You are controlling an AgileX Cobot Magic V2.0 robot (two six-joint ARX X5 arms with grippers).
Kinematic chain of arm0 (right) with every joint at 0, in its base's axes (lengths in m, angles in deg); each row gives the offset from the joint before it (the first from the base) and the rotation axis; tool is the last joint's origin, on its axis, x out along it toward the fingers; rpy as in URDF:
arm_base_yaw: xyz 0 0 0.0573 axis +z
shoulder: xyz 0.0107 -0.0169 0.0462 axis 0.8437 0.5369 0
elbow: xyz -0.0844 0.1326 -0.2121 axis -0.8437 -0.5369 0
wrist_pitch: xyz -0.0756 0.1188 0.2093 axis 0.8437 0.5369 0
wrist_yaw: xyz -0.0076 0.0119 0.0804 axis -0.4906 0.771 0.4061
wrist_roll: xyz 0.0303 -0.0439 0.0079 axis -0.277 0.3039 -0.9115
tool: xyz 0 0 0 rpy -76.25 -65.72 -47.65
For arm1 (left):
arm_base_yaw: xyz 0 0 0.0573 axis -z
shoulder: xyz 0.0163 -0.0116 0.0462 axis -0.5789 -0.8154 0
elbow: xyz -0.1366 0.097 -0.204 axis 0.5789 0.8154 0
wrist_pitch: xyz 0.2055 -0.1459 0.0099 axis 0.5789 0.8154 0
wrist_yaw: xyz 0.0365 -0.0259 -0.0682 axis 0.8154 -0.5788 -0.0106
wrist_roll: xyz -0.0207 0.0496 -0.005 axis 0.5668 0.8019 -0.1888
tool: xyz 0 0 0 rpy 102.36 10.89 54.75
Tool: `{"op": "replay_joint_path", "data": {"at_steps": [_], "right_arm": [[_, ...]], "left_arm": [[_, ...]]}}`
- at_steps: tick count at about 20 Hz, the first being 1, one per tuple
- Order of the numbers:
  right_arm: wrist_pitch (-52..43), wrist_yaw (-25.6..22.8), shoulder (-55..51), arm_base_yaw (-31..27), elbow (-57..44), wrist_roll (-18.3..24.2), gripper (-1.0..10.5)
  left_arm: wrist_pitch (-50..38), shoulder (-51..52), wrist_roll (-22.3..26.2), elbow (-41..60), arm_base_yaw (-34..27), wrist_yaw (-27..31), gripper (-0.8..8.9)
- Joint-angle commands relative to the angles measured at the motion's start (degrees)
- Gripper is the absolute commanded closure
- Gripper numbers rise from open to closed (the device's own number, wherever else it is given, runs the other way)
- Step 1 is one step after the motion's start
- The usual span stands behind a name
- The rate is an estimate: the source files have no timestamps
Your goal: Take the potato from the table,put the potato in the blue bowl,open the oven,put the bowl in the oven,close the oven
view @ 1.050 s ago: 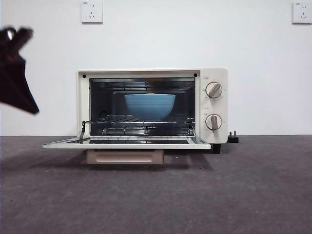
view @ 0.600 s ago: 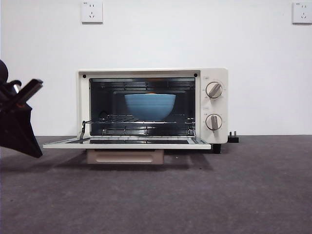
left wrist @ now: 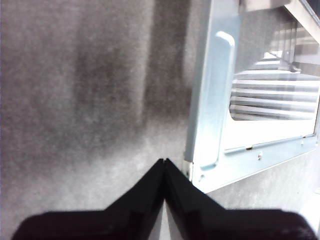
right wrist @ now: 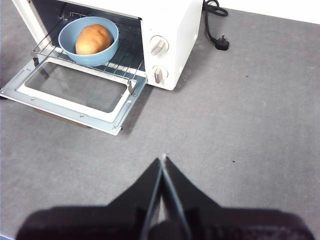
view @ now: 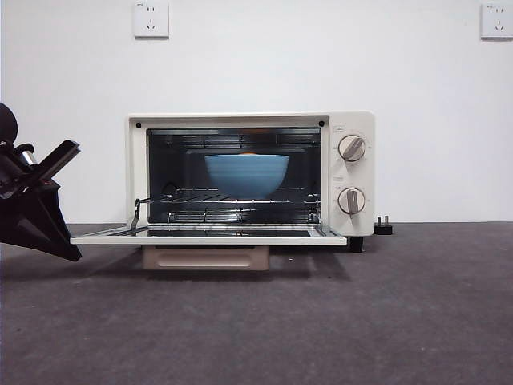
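The cream oven (view: 353, 172) stands with its door (view: 208, 237) folded down flat. On the rack inside sits the blue bowl (view: 246, 175), and the right wrist view shows the potato (right wrist: 92, 39) lying in that bowl (right wrist: 92, 60). My left gripper (view: 70, 253) is shut and low at the door's left front corner; in its wrist view the tips (left wrist: 164, 162) are right beside the metal door frame (left wrist: 210, 100). My right gripper (right wrist: 163, 161) is shut with nothing in it and hangs over the table (right wrist: 250, 125), well away from the oven (right wrist: 170, 30).
The door's beige handle (view: 205, 257) hangs below the door's front edge. A black plug (view: 383, 227) and its cord (right wrist: 215, 9) lie to the right of the oven. Two wall sockets (view: 151, 18) (view: 496, 19) are on the white wall behind.
The left arm has come down and moved right along the left edge, ending near the open door's left corner. The oven, bowl and door have not moved.
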Motion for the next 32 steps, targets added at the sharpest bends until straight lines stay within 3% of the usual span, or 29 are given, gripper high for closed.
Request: {"op": "replay_joint_path", "data": {"at_steps": [1,9,17,22,32], "right_arm": [[-0.31,-0.24,-0.04,-0.04,-0.44,-0.87,9.5],[-0.28,-0.2,-0.04,-0.04,-0.44,-1.75,9.5],[-0.42,0.11,-0.04,-0.04,-0.44,-1.88,9.5],[-0.44,0.22,-0.04,-0.04,-0.44,-1.88,9.5],[-0.44,0.22,-0.02,-0.04,-0.44,-1.9,9.5]], "left_arm": [[-0.31,-0.87,-0.33,0.17,-0.13,-1.62,8.22],[-0.61,-0.87,-0.33,0.17,0.02,-6.45,8.22],[-4.33,-0.85,-4.44,0.15,-0.22,-15.39,8.22],[-9.46,-0.59,-10.6,0.13,-0.28,-17.94,8.22],[-29.83,0.13,-30.97,0.02,-0.33,-21.7,8.22]]}}
